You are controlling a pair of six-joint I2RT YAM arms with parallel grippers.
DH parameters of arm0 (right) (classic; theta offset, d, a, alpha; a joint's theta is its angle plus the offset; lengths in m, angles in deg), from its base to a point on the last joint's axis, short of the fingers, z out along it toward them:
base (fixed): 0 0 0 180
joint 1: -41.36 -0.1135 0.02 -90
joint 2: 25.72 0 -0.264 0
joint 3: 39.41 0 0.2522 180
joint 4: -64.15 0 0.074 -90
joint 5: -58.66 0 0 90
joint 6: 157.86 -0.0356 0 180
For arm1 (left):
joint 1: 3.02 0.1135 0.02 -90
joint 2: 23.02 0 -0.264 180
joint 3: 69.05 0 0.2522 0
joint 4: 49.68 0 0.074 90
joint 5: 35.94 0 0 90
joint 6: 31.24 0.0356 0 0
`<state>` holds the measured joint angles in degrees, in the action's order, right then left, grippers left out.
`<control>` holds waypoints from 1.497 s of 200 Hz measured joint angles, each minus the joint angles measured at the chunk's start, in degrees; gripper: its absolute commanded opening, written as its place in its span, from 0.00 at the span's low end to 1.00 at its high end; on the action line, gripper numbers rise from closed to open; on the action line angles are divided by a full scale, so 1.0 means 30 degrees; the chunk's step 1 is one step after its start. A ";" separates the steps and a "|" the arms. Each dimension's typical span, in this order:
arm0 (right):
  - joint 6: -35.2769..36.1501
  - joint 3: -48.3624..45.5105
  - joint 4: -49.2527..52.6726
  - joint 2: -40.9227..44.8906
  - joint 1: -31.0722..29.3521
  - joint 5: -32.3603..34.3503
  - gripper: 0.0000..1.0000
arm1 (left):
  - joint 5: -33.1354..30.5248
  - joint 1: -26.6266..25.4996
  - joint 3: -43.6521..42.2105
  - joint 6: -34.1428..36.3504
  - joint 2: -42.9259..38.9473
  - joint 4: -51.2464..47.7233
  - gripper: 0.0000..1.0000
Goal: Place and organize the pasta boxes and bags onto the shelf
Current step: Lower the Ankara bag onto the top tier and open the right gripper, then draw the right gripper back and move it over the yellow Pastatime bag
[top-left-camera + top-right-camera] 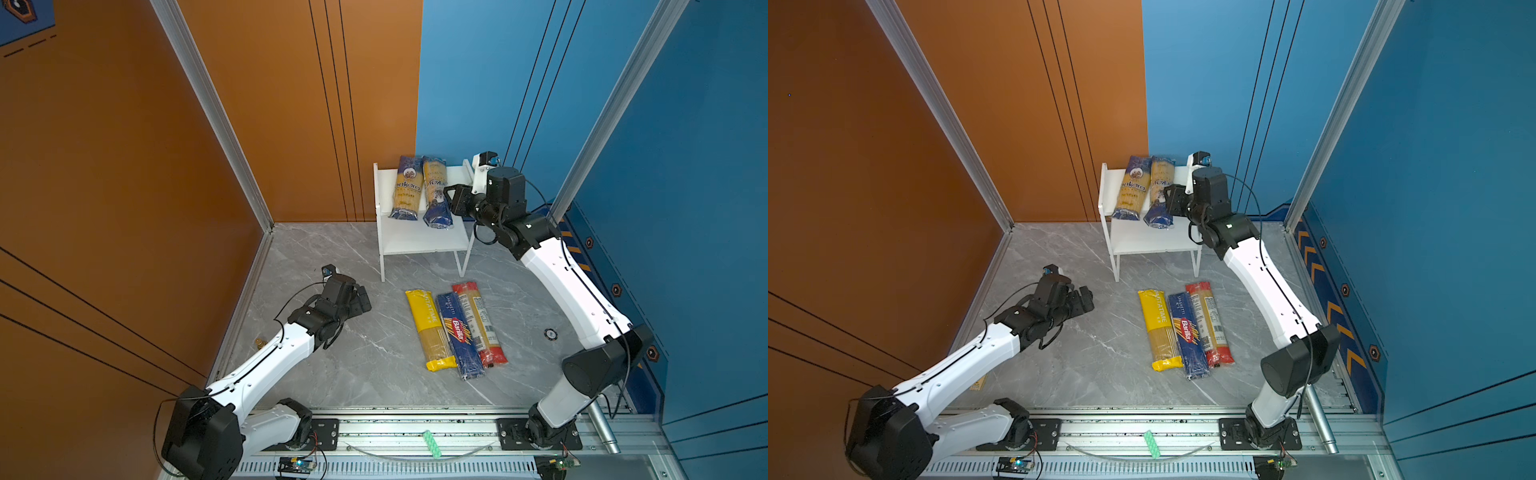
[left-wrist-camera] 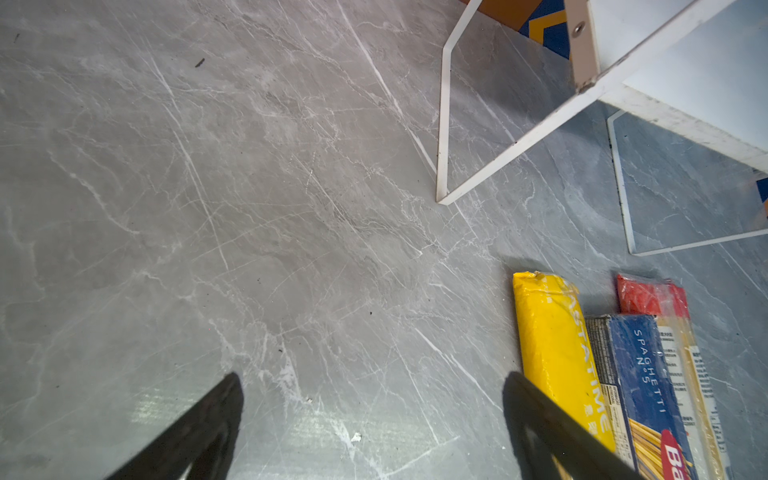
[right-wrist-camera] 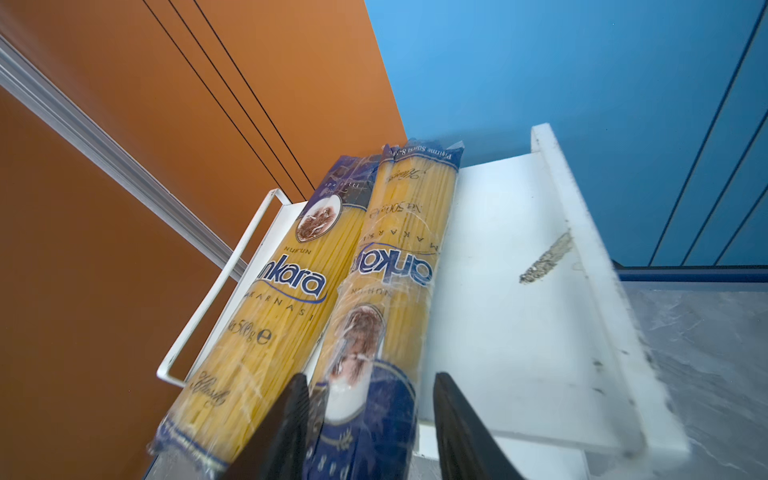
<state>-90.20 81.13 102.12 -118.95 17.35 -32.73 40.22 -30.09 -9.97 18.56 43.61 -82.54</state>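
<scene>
Two navy-and-yellow "ankara" packs lie side by side on the top board of the white shelf, their near ends overhanging its front. My right gripper stands open astride the near end of the right ankara pack; one finger touches it and a gap shows at the other. The left ankara pack lies free. On the grey floor lie a yellow pack, a blue Barilla pack and a red-ended clear pack. My left gripper hangs open and empty beside the yellow pack.
The shelf's lower board is bare and its thin legs stand on the marble floor. Orange and blue walls close in behind the shelf. A small black disc lies on the floor at the right. A green piece rests on the front rail.
</scene>
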 measured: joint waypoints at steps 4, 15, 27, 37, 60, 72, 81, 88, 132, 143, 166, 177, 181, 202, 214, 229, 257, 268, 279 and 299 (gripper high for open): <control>0.0087 -0.0175 0.0109 0.0386 0.0044 -0.0051 0.49 | 0.0000 0.0000 0.0000 0.0000 0.0007 0.0000 0.98; 0.0306 -0.0787 0.0270 0.1421 0.0182 -0.0197 0.50 | 0.0000 0.0000 -0.0007 0.0000 0.0051 0.0000 0.98; 0.0466 -0.1596 0.0583 0.2601 0.0350 -0.0415 0.51 | 0.0000 0.0000 0.0000 -0.0007 0.0080 0.0000 0.98; 0.0532 -0.2412 0.0831 0.3519 0.0452 -0.0627 0.52 | 0.0000 -0.0015 0.0000 -0.0058 0.0087 0.0007 0.98; 0.0678 -0.4656 0.1428 0.5421 0.0539 -0.1122 0.54 | 0.0000 -0.0117 0.0000 -0.0066 0.0153 0.0007 0.98; 0.0678 -0.5960 0.1792 0.6288 0.0546 -0.1428 0.54 | 0.0000 -0.0189 0.0000 -0.0066 0.0248 0.0015 0.98; 0.0692 -0.7009 0.2025 0.6921 0.0539 -0.1625 0.55 | 0.0000 -0.0240 0.0007 -0.0066 0.0350 0.0007 0.98; 0.0743 -0.7854 0.2157 0.7417 0.0546 -0.1778 0.55 | 0.0007 -0.0277 0.0007 -0.0066 0.0437 0.0007 0.98; 0.0889 -1.1956 0.3388 1.0338 0.0495 -0.2623 0.56 | 0.0007 -0.0627 0.0306 -0.0066 0.1005 0.0007 0.98; 0.0882 -1.2896 0.3548 1.1016 0.0444 -0.2688 0.56 | 0.0007 -0.0750 0.0452 -0.0066 0.1144 0.0015 0.98; 0.0794 -1.5096 0.3774 1.2386 0.0109 -0.2783 0.57 | 0.0007 -0.1013 0.0641 -0.0066 0.1348 0.0015 0.98; 0.0663 -1.5992 0.3847 1.2830 -0.0073 -0.2863 0.57 | 0.0007 -0.1137 0.0707 -0.0066 0.1443 0.0022 0.98; 0.0619 -1.6342 0.3883 1.2983 -0.0160 -0.2900 0.57 | 0.0007 -0.1173 0.0729 -0.0066 0.1472 0.0015 0.98; 0.0233 -1.7945 0.3934 1.3661 -0.0685 -0.2936 0.57 | 0.0000 -0.1399 0.0809 -0.0058 0.1639 0.0015 0.98; -0.0073 -1.8702 0.3920 1.3967 -0.1056 -0.2900 0.57 | 0.0000 -0.1530 0.0911 -0.0066 0.1807 0.0015 0.98; -0.0590 -1.9620 0.3708 1.4324 -0.1596 -0.2732 0.57 | 0.0000 -0.1654 0.1064 -0.0066 0.2040 0.0015 0.98; -0.1515 -2.1179 0.3147 1.4768 -0.2973 -0.1880 0.57 | 0.0000 -0.1953 0.1435 -0.0058 0.2579 0.0015 0.98; -0.1756 -2.1595 0.2980 1.4783 -0.3497 -0.1523 0.57 | 0.0000 -0.2076 0.1603 -0.0058 0.2798 0.0015 0.98; -0.2025 -2.1937 0.2761 1.4783 -0.3978 -0.1217 0.57 | 0.0007 -0.2186 0.1749 -0.0051 0.2973 0.0022 0.98; -0.2390 -2.2309 0.2506 1.4775 -0.4809 -0.0568 0.58 | 0.0007 -0.2382 0.1989 -0.0051 0.3351 0.0029 0.98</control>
<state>-97.37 14.20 109.64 -74.62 2.92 -34.43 40.24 -37.23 -4.01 18.40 53.66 -82.45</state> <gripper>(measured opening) 0.573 0.978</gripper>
